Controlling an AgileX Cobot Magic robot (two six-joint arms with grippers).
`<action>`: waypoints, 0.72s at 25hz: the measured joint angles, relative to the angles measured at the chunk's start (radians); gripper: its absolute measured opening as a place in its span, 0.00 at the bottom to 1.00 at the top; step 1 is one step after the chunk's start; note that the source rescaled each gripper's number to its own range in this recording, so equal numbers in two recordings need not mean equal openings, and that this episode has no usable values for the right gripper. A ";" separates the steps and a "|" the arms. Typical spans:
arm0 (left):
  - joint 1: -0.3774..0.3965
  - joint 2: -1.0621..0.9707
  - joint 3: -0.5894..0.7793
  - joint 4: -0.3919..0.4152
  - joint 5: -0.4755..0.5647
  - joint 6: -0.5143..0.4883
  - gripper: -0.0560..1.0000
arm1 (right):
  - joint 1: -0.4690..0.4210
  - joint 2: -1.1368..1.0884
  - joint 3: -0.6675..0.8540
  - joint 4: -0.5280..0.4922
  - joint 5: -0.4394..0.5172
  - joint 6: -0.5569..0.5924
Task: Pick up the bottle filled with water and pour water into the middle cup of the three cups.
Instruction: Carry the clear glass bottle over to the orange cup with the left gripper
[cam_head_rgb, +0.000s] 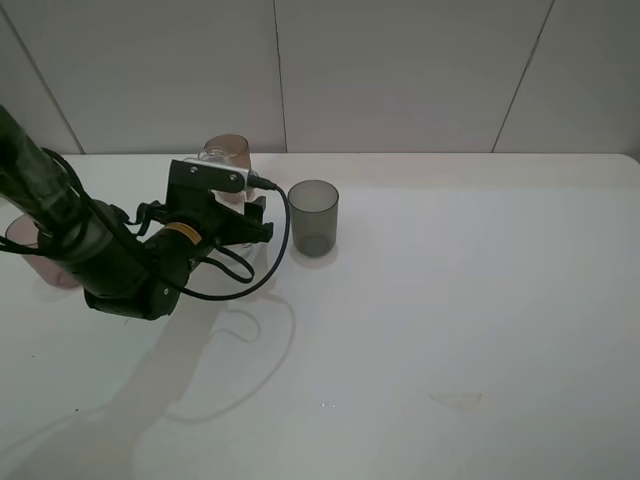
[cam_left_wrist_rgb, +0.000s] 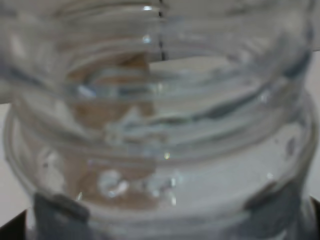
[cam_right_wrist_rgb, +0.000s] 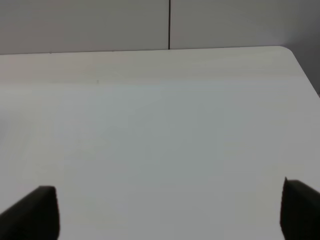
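My left gripper (cam_head_rgb: 238, 215) is closed around the clear bottle (cam_head_rgb: 212, 160), which is mostly hidden behind the gripper and its camera mount. In the left wrist view the bottle's threaded capless neck (cam_left_wrist_rgb: 160, 125) fills the frame between the grey pads (cam_left_wrist_rgb: 57, 210). The amber middle cup (cam_head_rgb: 236, 150) stands right behind the bottle and shows through it as a brown patch (cam_left_wrist_rgb: 125, 75). The smoky grey cup (cam_head_rgb: 313, 217) stands to the right of the gripper. The pinkish cup (cam_head_rgb: 30, 250) stands at the far left, partly behind my arm. My right gripper (cam_right_wrist_rgb: 170, 210) is open over bare table.
The white table (cam_head_rgb: 450, 300) stretches to the right and front of the cups. A faint stain (cam_head_rgb: 458, 400) lies near the front right. A tiled wall (cam_head_rgb: 400, 70) stands behind the table. A black cable (cam_head_rgb: 270, 270) loops off the left wrist.
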 joint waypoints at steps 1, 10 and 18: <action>0.000 0.004 -0.004 0.000 0.000 0.000 1.00 | 0.000 0.000 0.000 0.000 0.000 0.000; 0.000 0.013 -0.016 -0.017 0.000 0.000 0.05 | 0.000 0.000 0.000 0.000 0.000 0.000; 0.000 0.013 -0.016 -0.019 0.000 -0.005 0.07 | 0.000 0.000 0.000 0.000 0.000 0.000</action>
